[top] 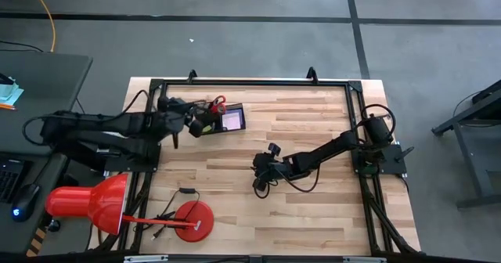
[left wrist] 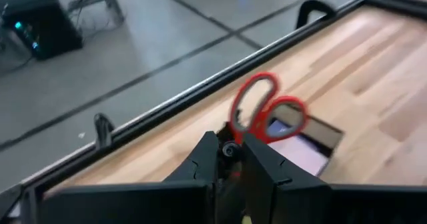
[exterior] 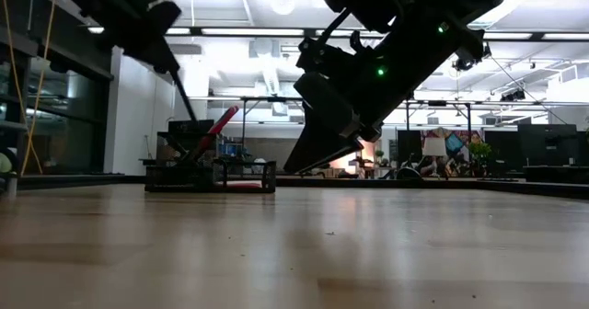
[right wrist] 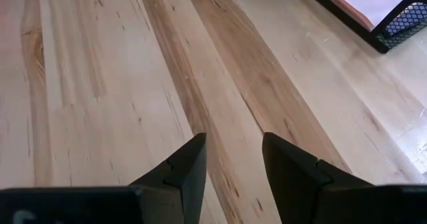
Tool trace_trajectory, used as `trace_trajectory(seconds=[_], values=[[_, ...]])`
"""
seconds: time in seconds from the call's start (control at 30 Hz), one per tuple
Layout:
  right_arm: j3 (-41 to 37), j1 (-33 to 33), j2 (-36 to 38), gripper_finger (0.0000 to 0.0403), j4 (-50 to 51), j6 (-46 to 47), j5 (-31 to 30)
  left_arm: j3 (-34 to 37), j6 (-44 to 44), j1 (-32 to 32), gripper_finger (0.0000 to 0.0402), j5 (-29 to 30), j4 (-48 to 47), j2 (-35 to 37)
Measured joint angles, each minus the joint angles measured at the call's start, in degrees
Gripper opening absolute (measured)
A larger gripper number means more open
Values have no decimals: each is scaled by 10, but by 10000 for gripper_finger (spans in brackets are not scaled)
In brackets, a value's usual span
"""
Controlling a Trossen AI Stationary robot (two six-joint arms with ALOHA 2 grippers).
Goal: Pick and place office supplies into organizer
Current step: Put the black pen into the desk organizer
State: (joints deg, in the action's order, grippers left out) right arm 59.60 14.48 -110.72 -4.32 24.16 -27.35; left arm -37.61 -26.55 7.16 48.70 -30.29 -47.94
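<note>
My left gripper (top: pixel 196 124) is shut on a thin black pen-like stick at the far left of the table. It is beside and partly over the black organizer (top: pixel 244 120). The red handle loops (top: pixel 215 104) of the scissors show ahead of the fingers. A purple sticky-note pad (top: pixel 232 120) lies in one compartment of the organizer. In the low view the organizer (exterior: pixel 212 176) stands on the table with a red handle (exterior: pixel 221 123) slanting above it. My right gripper (top: pixel 262 181) hovers open over bare wood near the table's middle, with nothing between its fingers. My left gripper pinches the stick between its two fingers. The fingers slant downward from the table's left side and are well above the scissors. The handles reach out over the organizer. The fingers hide the blades, so whether the scissors rest on anything cannot be told.
A red desk lamp (top: pixel 86 204) with a round red base (top: pixel 194 220) stands at the near left corner. A black frame (top: pixel 250 81) runs around the table's edges. The wood between the organizer and my right gripper (right wrist: pixel 233 157) is bare, and the organizer's mesh corner (right wrist: pixel 400 21) lies beyond that gripper.
</note>
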Motion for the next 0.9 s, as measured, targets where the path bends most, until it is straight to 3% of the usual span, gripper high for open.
trace_trajectory(seconds=[0.2,0.37,0.63,0.8,0.9], values=[[0,0,0,139,0,0,0,0,24,79,21,-45,1,-12],[0,0,0,139,0,0,1,0,37,132,21,-115,1,-23],[0,-2,0,139,0,0,1,0,71,193,21,-216,35,-103],[0,-2,0,139,0,0,1,-3,68,202,28,-232,58,-161],[0,-2,0,139,0,-1,1,-1,67,201,55,-217,56,-170]])
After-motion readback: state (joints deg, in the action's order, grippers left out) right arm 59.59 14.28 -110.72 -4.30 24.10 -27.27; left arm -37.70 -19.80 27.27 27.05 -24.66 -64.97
